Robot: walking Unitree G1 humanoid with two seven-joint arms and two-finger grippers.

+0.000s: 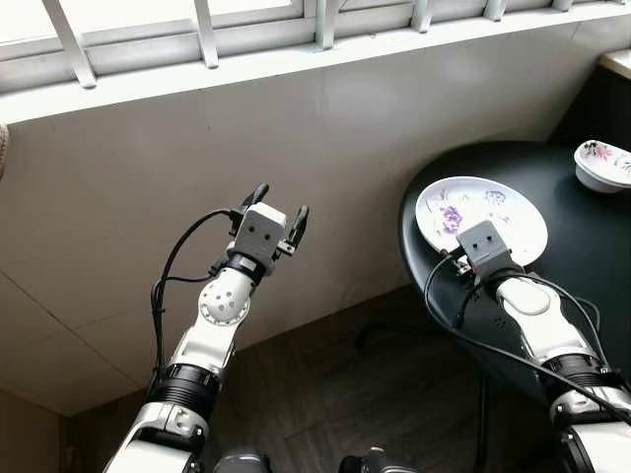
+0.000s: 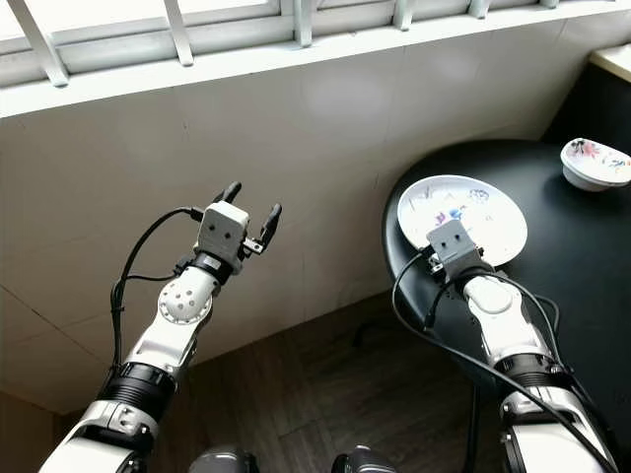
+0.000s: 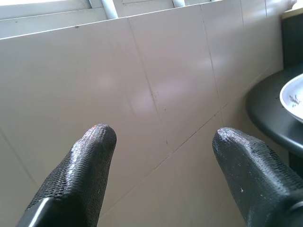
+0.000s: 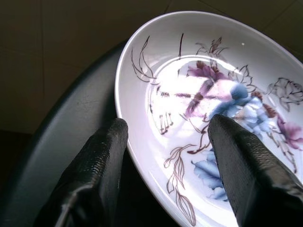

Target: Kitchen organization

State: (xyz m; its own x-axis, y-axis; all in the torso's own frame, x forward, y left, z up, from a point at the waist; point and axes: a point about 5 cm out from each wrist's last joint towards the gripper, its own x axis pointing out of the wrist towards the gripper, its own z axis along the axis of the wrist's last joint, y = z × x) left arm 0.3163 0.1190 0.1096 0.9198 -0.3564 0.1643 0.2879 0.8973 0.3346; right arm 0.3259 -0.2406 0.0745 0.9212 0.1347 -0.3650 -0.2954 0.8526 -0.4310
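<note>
Right gripper spread wide at the near rim of the flowered plate, one finger outside the rim over the dark tabletop, the other finger over the plate's inside; nothing clamped between them, and contact with the rim not clear. Plate white, painted with purple and blue blossoms and thin brown stems, resting on the round black table close to that table's left edge. Right arm reaching up from the lower right across the table's near edge, black cables looped along it. Farther back on the table, well apart from the plate toward the right, a small white bowl with pink flowers at its rim.

Left gripper raised in the air well to the left of the table, fingers parted wide and holding nothing, aimed at the pale tiled wall. Above that wall, beyond the table, a white window sill with slanted white bars. Below the table, dark wood-look floor.
</note>
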